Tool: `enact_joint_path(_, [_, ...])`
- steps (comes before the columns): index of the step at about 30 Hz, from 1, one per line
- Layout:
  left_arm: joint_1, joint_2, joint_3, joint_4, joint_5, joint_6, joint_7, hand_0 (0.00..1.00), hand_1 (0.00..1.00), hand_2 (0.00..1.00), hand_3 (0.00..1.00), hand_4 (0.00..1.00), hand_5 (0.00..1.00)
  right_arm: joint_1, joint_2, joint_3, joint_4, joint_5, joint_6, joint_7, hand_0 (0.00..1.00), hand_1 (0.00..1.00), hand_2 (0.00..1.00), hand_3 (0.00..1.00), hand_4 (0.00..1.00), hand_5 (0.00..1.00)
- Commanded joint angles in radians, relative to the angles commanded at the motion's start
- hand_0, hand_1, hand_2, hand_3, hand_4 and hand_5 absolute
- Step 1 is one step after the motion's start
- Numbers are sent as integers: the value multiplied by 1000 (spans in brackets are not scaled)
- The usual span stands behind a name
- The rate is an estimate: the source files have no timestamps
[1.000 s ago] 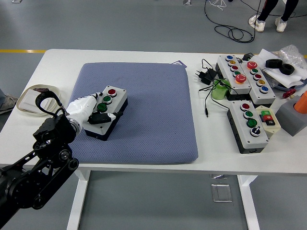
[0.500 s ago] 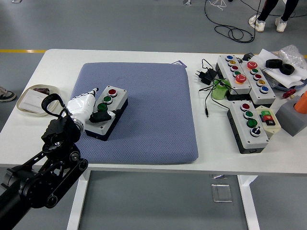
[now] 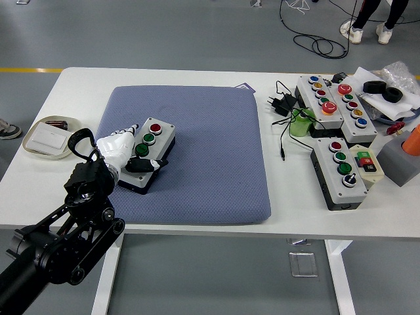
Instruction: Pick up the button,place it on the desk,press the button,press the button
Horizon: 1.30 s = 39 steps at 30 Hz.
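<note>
Shifted slightly right, button box (image 3: 146, 154) on blue pad (image 3: 210, 138), long axis running near-left to far-right, left hand (image 3: 125, 152) grasping it

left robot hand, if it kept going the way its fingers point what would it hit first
The left robot hand points up and right, already on the button box. Going on, it would likely run over the box's green buttons, then the red button; depth is unclear.

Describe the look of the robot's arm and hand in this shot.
The left arm is black, built of chunky jointed segments with round bolted housings and a black cable loop near the wrist. The left hand is white, with dark tips on the fingers. No right arm shows.
</note>
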Motion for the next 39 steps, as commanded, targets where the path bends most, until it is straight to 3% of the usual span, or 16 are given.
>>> enact_joint_path(10, [-46, -3, -9, 43, 0, -154, 0, 795, 945, 998, 998, 971, 554, 2, -1, 1, 0, 0, 0, 0, 674, 667, 728, 606, 382, 239])
enact_joint_path(11, [-54, -4, -11, 45, 0, -177, 0, 714, 860, 998, 998, 968, 559, 3, -1, 1, 0, -1, 0, 0, 674, 667, 730, 607, 382, 239])
enact_joint_path(13, [-78, -3, -14, 46, 0, -214, 0, 714, 860, 998, 998, 968, 559, 4, 0, 2, 0, -1, -1, 0, 674, 667, 730, 607, 382, 239])
enact_joint_path(16, [-95, -2, -15, 50, 0, -229, 0, 714, 860, 998, 998, 968, 559, 5, 0, 1, 0, 0, -1, 1, 674, 667, 730, 607, 382, 239])
enact_joint_path(17, [-106, -1, -14, 53, 0, -241, 0, 629, 761, 896, 958, 964, 565, 6, 0, 2, 0, 0, -1, 1, 674, 666, 728, 605, 382, 239])
enact_joint_path(19, [-117, 2, -9, 56, 0, -253, 0, 629, 761, 896, 958, 964, 565, 7, 0, 2, 0, 0, -1, 1, 674, 666, 728, 605, 382, 239])
enact_joint_path(22, [-127, 7, 2, 67, 0, -258, -1, 629, 761, 896, 958, 964, 565, 7, 0, 2, 0, 0, -2, 1, 674, 666, 728, 605, 382, 239])
enact_joint_path(23, [-130, 9, 6, 71, 0, -258, -1, 477, 594, 673, 774, 955, 578, 7, 0, 2, 0, 1, -2, 1, 673, 666, 727, 605, 383, 239])
enact_joint_path(28, [-145, 16, 23, 98, 0, -259, -37, 477, 594, 673, 774, 955, 578, 7, 0, 5, 0, -3, -1, 0, 673, 666, 727, 605, 383, 239])
enact_joint_path(29, [-146, 17, 24, 102, 0, -256, -45, 306, 398, 390, 514, 772, 431, 7, 0, 5, 0, -3, -1, 0, 673, 665, 727, 605, 383, 236])
enact_joint_path(34, [-153, 25, 30, 111, 0, -224, -71, 306, 398, 390, 514, 772, 431, 8, 1, 5, 0, -4, -2, 0, 673, 665, 727, 605, 383, 236])
enact_joint_path(35, [-154, 27, 31, 113, 0, -219, -75, 260, 255, 244, 388, 633, 159, 8, 1, 5, 0, -3, -2, 0, 673, 665, 727, 605, 383, 236])
enact_joint_path(39, [-160, 34, 40, 121, 0, -196, -103, 260, 255, 244, 388, 633, 159, 10, 1, 6, 0, -4, -1, 0, 673, 665, 727, 605, 383, 236])
